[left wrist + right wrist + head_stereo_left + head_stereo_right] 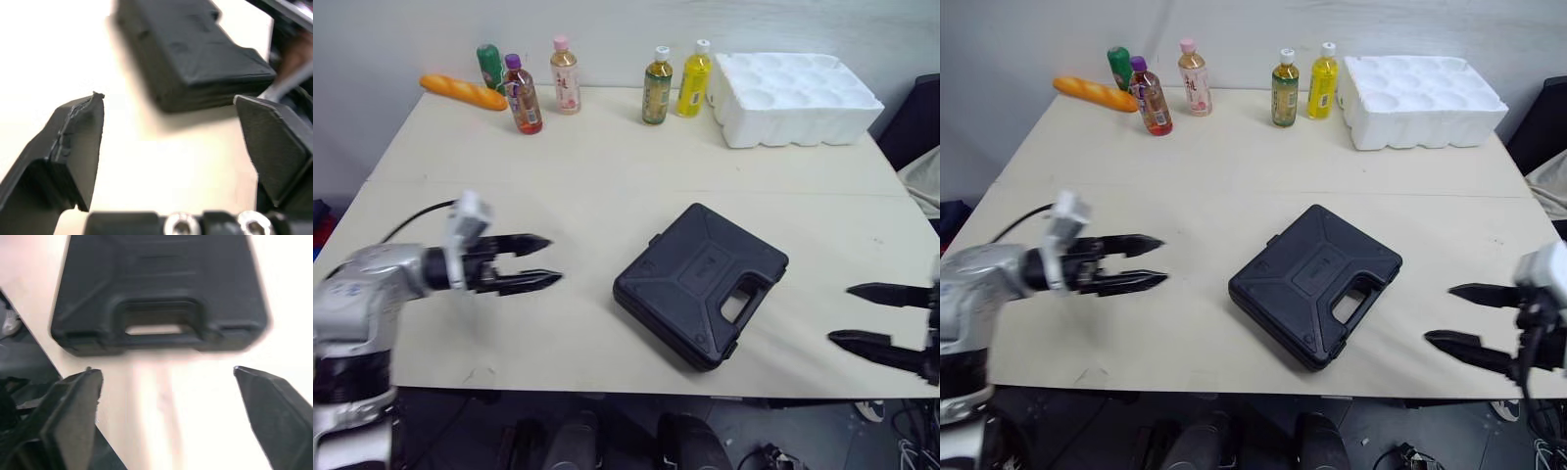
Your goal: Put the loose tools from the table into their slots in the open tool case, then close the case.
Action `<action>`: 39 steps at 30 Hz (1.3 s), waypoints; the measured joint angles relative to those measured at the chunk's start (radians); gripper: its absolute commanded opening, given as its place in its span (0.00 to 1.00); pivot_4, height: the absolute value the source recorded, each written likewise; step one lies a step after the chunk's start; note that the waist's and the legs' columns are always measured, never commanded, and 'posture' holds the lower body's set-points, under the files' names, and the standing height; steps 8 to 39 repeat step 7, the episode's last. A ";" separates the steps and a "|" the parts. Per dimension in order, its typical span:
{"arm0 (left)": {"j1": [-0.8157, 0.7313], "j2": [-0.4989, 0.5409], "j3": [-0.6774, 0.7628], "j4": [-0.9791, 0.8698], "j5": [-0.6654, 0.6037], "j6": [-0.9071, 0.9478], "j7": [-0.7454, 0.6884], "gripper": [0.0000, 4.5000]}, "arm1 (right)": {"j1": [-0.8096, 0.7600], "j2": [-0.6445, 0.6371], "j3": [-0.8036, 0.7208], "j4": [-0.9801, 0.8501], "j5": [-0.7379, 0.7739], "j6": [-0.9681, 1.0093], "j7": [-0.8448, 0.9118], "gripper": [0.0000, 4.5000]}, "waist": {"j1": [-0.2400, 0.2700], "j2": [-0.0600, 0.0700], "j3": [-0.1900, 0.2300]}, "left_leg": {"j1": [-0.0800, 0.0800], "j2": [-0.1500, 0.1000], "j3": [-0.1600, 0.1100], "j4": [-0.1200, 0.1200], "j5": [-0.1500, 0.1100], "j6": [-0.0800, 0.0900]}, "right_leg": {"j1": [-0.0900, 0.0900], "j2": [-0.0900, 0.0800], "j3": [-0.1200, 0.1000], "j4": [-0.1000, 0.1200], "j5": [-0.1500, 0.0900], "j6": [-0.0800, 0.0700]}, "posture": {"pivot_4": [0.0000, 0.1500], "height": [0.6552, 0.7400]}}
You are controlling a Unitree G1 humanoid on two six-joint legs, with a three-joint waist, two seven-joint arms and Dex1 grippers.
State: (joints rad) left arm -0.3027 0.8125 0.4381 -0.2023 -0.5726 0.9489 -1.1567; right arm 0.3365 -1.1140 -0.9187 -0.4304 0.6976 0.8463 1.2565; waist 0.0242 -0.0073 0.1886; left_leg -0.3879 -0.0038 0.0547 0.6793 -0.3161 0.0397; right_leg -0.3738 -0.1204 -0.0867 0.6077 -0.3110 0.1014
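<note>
Where the cream bench [607, 166] meets its near edge, my two arms reach in from either side. My left end effector [551, 260] hovers just above the bare top with its fingers apart, tips aimed to the right. My right end effector [842, 313] sits at the bench's right edge, also spread wide, tips aimed left. Between them lies the black tool case [700, 284], lid shut, flat and turned diagonally. Its handle side faces my right end effector, and neither end effector touches it. Farther back stand five drink bottles [657, 86] in a loose row, with a bread loaf [463, 92] at the left end and a white foam tray [798, 98] at the right. Behind them rises a plain pale wall [411, 29].
</note>
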 measured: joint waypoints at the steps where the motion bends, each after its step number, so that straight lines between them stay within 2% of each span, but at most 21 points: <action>1: 0.034 0.016 0.052 -0.005 -0.019 0.012 0.010 1.00 | -0.005 -0.011 0.001 0.030 -0.011 -0.011 0.012 0.99 | 0.001 0.000 0.000 | 0.000 0.000 0.000 0.000 0.000 0.000 | 0.000 0.000 0.000 0.000 0.000 0.000 | 1.00 0.98; 4: 0.176 0.057 0.225 -0.022 -0.044 0.020 0.026 1.00 | -0.052 -0.034 0.020 0.136 -0.046 -0.067 0.035 0.99 | -0.004 0.002 0.001 | 0.001 0.000 0.001 -0.003 -0.004 -0.007 | -0.002 -0.001 0.000 0.000 -0.001 -0.002 | 1.00 0.98; 7: 0.276 0.070 0.307 -0.030 -0.050 0.009 0.032 1.00 | -0.088 -0.053 0.049 0.206 -0.081 -0.117 0.043 0.99 | -0.005 0.003 0.002 | 0.003 -0.001 0.001 -0.012 -0.002 -0.010 | -0.003 -0.002 0.000 -0.001 -0.002 -0.003 | 1.00 0.98; 39: 0.276 0.070 0.307 -0.030 -0.050 0.009 0.032 1.00 | -0.088 -0.053 0.049 0.206 -0.081 -0.117 0.043 0.99 | -0.005 0.003 0.002 | 0.003 -0.001 0.001 -0.012 -0.002 -0.010 | -0.003 -0.002 0.000 -0.001 -0.002 -0.003 | 1.00 0.98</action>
